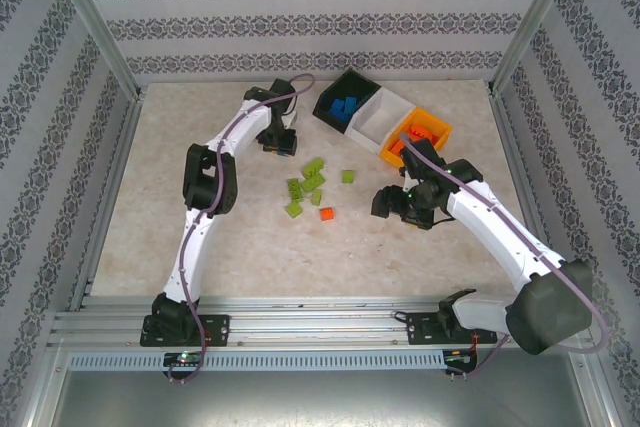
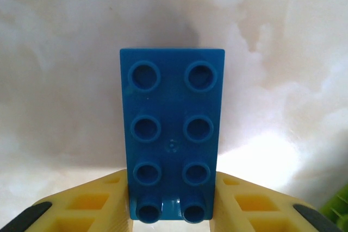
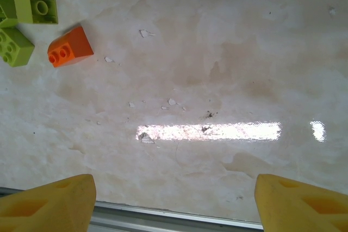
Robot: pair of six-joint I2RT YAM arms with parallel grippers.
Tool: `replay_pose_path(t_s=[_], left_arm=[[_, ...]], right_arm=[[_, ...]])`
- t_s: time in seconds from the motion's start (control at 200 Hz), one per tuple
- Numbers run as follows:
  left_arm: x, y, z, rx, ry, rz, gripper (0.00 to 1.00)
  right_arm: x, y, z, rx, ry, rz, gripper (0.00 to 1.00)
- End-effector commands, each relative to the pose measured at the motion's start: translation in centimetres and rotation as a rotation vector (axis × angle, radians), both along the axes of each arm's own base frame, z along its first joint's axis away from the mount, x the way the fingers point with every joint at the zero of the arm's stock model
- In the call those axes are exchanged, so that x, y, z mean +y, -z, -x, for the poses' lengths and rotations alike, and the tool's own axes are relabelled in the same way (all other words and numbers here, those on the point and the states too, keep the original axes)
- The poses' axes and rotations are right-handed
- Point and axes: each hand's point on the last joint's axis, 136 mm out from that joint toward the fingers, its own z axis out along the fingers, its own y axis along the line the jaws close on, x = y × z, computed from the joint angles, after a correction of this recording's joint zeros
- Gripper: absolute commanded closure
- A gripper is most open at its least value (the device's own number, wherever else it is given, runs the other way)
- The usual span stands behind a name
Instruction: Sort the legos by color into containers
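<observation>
1. Pickup under way at the far left of the table (image 1: 160,197): my left gripper (image 2: 173,213) is pressed together on a blue brick (image 2: 173,134). Its yellow fingers (image 2: 103,205) touch both long sides at the brick's near end, and the studs face the wrist camera. I cannot tell whether the brick rests on the surface or hangs just above it.
2. Destination close by: the black bin (image 1: 362,80), with blue bricks (image 1: 343,110) in it, stands just right of that gripper. The white bin (image 1: 400,102) and the orange-yellow bin (image 1: 440,127) are joined on in a row running right and nearer.
3. My right gripper (image 3: 174,205) hovers right of centre, fingers spread wide with nothing between them. An orange brick (image 3: 69,52) and lime green bricks (image 3: 35,6) lie on the table to its left.
4. I judge the step in hand to be the grasp of this blue brick. The next move calls for a lift clear of the table, a short carry right to the black bin's mouth, and a release over the blue pile. The lime green cluster mid-table and the lone orange brick remain to be sorted.
</observation>
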Motion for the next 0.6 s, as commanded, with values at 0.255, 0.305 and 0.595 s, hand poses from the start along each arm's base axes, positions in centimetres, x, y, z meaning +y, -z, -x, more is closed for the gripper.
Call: replay_pose_path(t_s=[0.255,0.305,0.595], left_arm=[[-8.3,-12.8,-3.7,-0.272,-0.024,0.493,0.64],[-9.3,-13.6,-4.6,-0.293,-0.045,0.568,0.64],[-14.1,-15.4,-10.1,-0.308,-0.179,0.981,0.64]], right_arm=[[-0.8,-0.6,0.2,-0.054,0.042,0.009,0.22],[-1.2,-0.7,0.3,-0.056,0.052,0.008,0.22],[-3.7,-1.2,1.0,-0.074,0.120,0.001,0.23]])
